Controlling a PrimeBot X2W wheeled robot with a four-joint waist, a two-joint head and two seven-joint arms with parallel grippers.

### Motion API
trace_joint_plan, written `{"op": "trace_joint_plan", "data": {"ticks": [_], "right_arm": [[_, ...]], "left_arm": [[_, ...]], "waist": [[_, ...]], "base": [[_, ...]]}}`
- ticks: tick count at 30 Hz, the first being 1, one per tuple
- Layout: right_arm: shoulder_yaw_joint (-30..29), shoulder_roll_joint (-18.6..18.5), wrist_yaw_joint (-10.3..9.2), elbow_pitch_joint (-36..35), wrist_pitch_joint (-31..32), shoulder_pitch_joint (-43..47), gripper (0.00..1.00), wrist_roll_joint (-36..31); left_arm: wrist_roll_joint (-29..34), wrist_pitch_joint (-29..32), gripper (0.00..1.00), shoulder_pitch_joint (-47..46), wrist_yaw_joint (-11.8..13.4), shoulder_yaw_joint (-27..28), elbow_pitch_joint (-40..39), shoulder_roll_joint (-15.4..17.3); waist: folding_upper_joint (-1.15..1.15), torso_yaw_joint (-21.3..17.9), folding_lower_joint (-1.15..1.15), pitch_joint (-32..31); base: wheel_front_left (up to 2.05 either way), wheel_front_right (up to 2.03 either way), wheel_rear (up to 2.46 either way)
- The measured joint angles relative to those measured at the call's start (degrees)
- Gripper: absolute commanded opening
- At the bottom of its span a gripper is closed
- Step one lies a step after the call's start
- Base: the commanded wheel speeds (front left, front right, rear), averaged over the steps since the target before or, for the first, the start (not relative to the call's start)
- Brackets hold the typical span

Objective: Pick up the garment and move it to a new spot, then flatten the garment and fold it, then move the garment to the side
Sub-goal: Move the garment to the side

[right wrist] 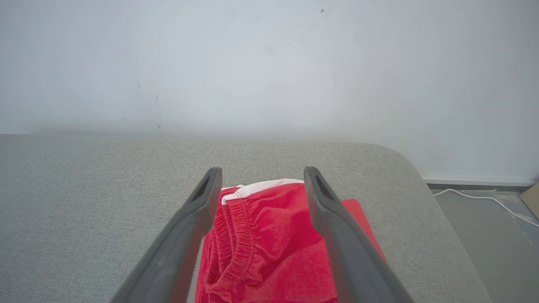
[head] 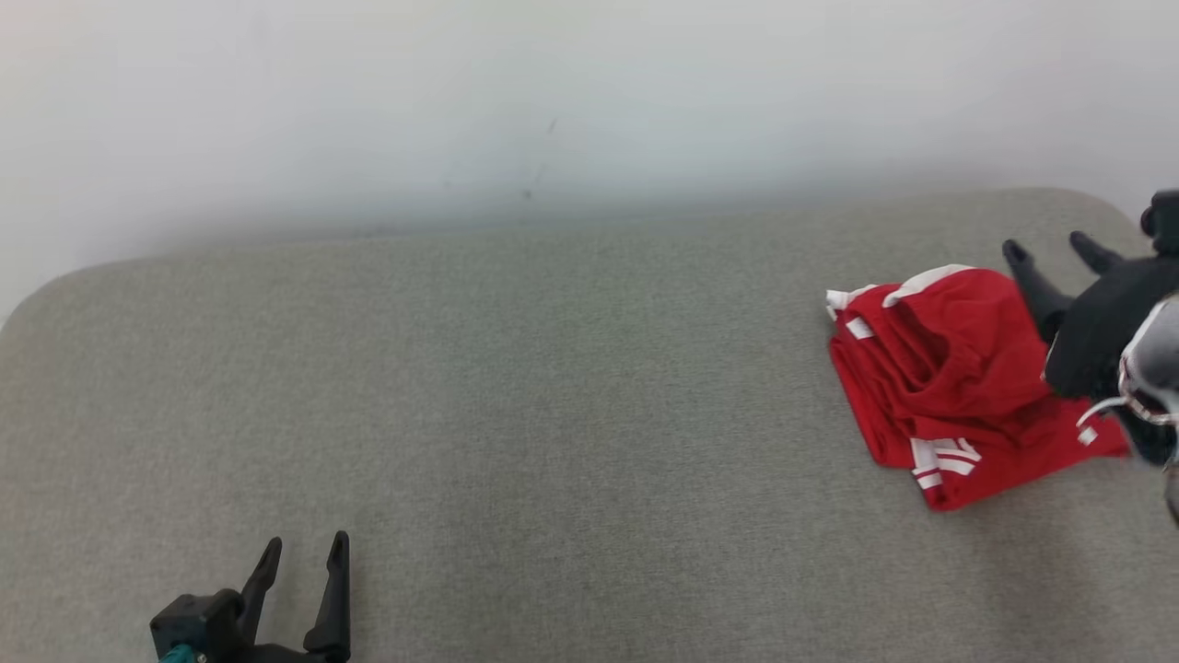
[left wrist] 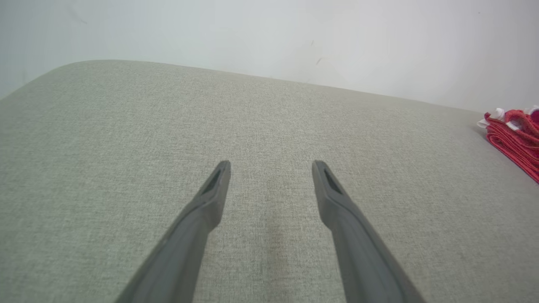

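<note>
Garment (head: 958, 378), red with white trim, is seen folded at the right of the head view on the grey cushion (head: 553, 414). The right gripper (head: 1046, 245) is held spread beside it, grasping nothing; the left gripper (head: 307, 543) is spread, empty, at lower left.

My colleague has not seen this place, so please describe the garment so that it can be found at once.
Look at the wide grey cushion before the white wall, then at its right end. There, by the open right hand, lies the garment: the only red thing, bunched, with white stripes.
</note>
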Motion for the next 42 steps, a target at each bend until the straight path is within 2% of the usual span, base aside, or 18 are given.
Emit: {"op": "trace_joint_plan", "data": {"ticks": [7, 8, 13, 18, 23, 26, 32, 42], "right_arm": [[-1.18, 1.37, -0.68, -8.62, -8.71, 9.13, 1.0, 0.48], [-1.57, 1.56, -1.49, -10.99, -10.89, 11.33, 1.0, 0.47], [-3.01, 2.0, -2.76, -17.1, -16.5, 17.0, 1.0, 1.0], [-3.13, 2.47, -4.32, -21.4, -19.93, 20.63, 1.0, 0.73], [-4.46, 2.65, -6.76, -24.7, -21.02, 25.37, 1.0, 0.34], [-4.7, 2.91, -6.81, -26.69, -21.34, 26.98, 1.0, 0.32], [-5.64, 2.76, -8.62, -29.14, -21.87, 30.23, 1.0, -2.86], [-6.22, 3.41, -10.1, -30.86, -22.05, 35.24, 1.0, -8.24]], "left_arm": [[-0.11, 0.0, 1.0, 2.25, 0.85, 0.9, -1.19, 0.1], [-0.11, 0.0, 1.0, 2.8, 1.23, 1.05, -1.81, 0.16], [-0.1, 0.0, 1.0, 3.32, 1.76, 1.85, -3.33, 0.27], [-0.09, 0.0, 1.0, 3.44, 1.81, 2.1, -4.52, 0.48], [-0.08, 0.0, 1.0, 4.15, 2.26, 2.59, -5.72, 0.58], [-0.08, 0.0, 1.0, 5.22, 2.53, 3.18, -6.06, 0.77], [0.02, 0.0, 1.0, 5.64, 3.26, 4.13, -7.36, 0.82], [0.69, 0.0, 1.0, 6.51, 4.27, 5.27, -9.67, 0.26]], "waist": [[0.0, -2.15, 0.0, -2.36], [0.0, -2.73, 0.0, -2.94], [0.0, -3.78, -0.01, -3.96], [0.0, -4.02, -0.01, -4.27], [0.01, -3.89, 0.0, -4.36], [0.0, -3.97, -0.01, -4.51], [0.01, -3.96, -0.01, -4.52], [0.01, -3.9, 0.0, -4.21]], "base": [[0.0, 0.0, 0.0], [0.0, 0.0, 0.0], [0.0, 0.0, 0.0], [0.0, 0.0, 0.0], [0.0, 0.0, 0.0], [0.0, 0.0, 0.0], [0.0, 0.0, 0.0], [0.0, 0.0, 0.0]]}}
